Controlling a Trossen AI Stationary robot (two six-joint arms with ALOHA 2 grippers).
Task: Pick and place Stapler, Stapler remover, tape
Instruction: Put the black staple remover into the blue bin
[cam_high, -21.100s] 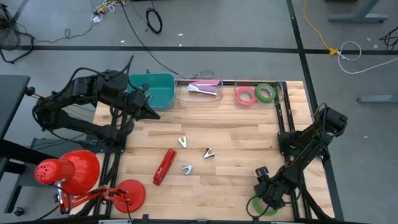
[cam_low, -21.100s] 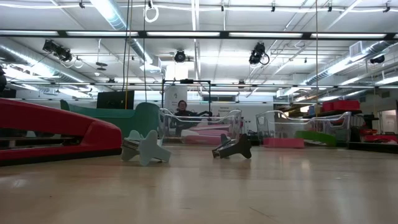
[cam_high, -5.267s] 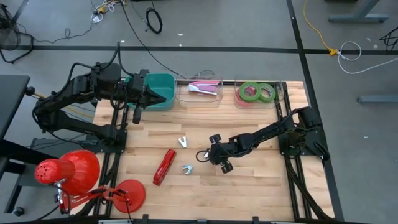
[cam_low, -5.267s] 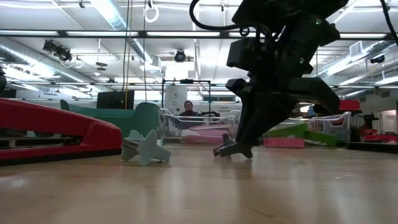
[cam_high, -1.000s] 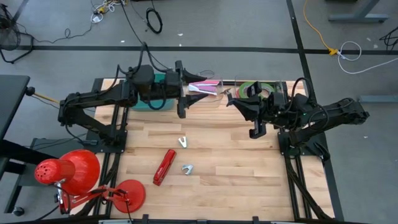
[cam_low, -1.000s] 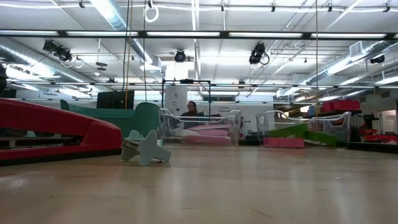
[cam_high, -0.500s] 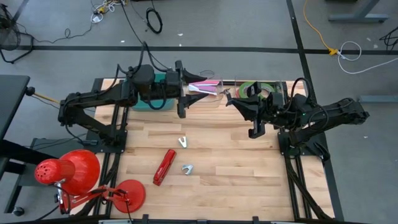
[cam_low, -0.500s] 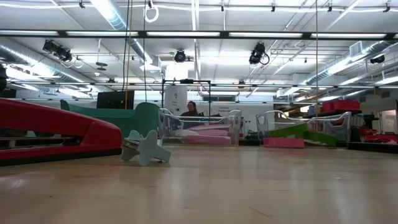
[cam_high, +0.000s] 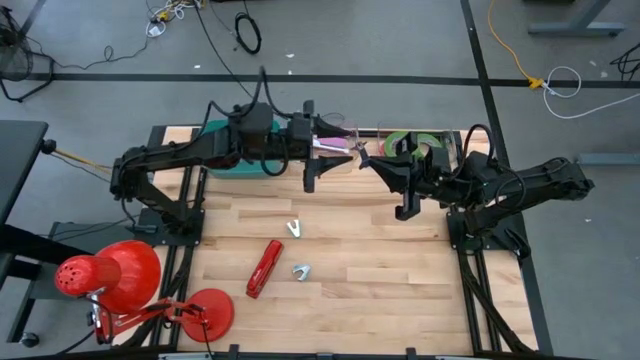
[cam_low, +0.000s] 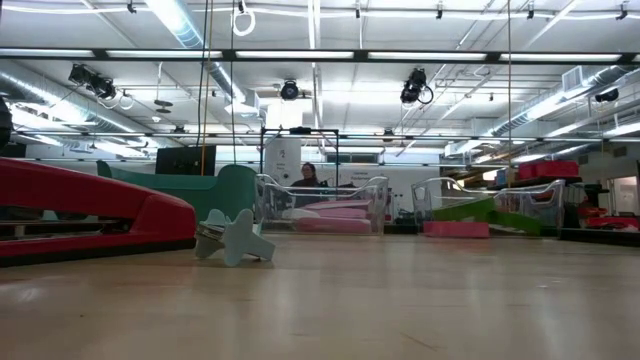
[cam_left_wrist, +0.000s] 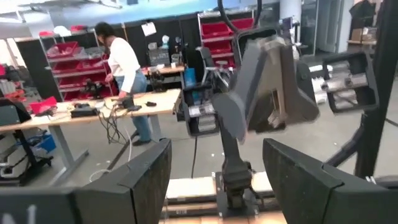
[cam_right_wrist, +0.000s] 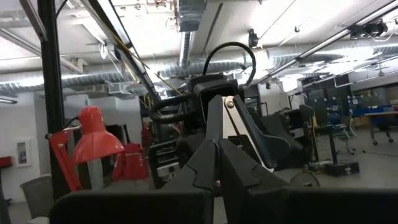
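My right gripper (cam_high: 364, 156) hangs above the table's far middle, shut on a dark stapler remover (cam_right_wrist: 233, 127). My left gripper (cam_high: 348, 150) faces it from the left, level and open. The remover (cam_left_wrist: 264, 87) shows just ahead of its spread fingers and I cannot tell whether they touch it. A red stapler (cam_high: 264, 268) and two pale stapler removers (cam_high: 293, 229) (cam_high: 300, 270) lie flat on the wood. The green tape (cam_high: 420, 143) lies in the clear bin at the far right. My right gripper pinches the dark remover's lower end (cam_right_wrist: 219, 163) between its two fingers. The fingers come from the table's right, slanting a little upward. The remover sticks out past the fingertips, its riveted end (cam_right_wrist: 230, 103) away from the gripper, lifted clear of the table.
A teal bin (cam_high: 218, 130) and a clear bin with a pink stapler (cam_high: 332, 146) stand along the far edge under my left arm. A red desk lamp (cam_high: 110, 275) stands at the near left corner. A person (cam_left_wrist: 124, 68) works at a bench beyond the table.
My left gripper has gone toward the table's right edge, closing on my right gripper and the remover, and has turned level and opened. The dark remover has been lifted off the table; the red stapler and the pale removers have not moved.
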